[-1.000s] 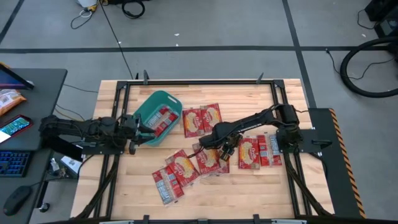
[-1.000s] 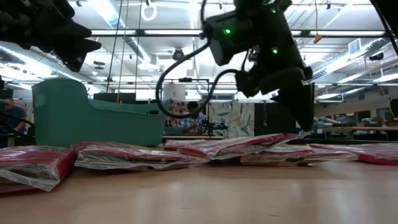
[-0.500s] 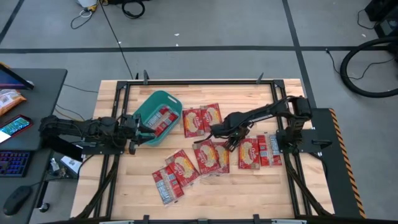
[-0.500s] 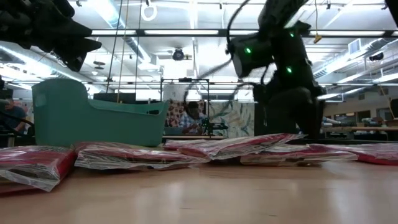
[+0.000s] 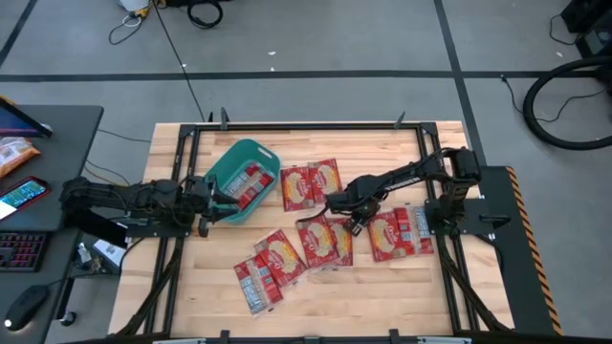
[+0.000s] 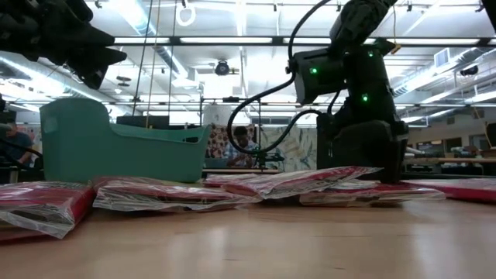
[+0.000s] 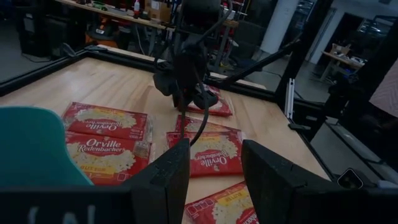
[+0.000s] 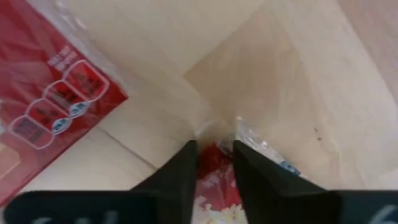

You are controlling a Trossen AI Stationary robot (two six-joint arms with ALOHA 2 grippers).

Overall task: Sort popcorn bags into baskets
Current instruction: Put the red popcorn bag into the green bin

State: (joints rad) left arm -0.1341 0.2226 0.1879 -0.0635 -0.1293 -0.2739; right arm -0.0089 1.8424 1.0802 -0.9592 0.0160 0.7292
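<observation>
While most of the popcorn bags [image 5: 325, 239] lie scattered flat over the middle of your wooden bench [image 5: 191, 287], one or two already sit inside the teal basket [image 5: 229, 164], which stands tilted at the bench's left, far side. You can see two bags [image 5: 311, 182] side by side just right of the basket, a pair [image 5: 400, 232] toward the right edge, and more [image 5: 266, 270] nearer the front.

Your right hand [image 5: 332, 203] is down at the middle of the bench, at the far left corner of the left bag in the right-hand pair. In its wrist view, the two fingers [image 8: 180, 171] stand close together with the crinkled clear edge of a red bag [image 8: 214, 155] between them, so it is pinching that bag's corner against the wood.

Your left hand [image 5: 229, 203] hovers at the basket's near rim. From its wrist camera, the fingers [image 7: 171, 177] are spread with a clear gap and nothing between them.
</observation>
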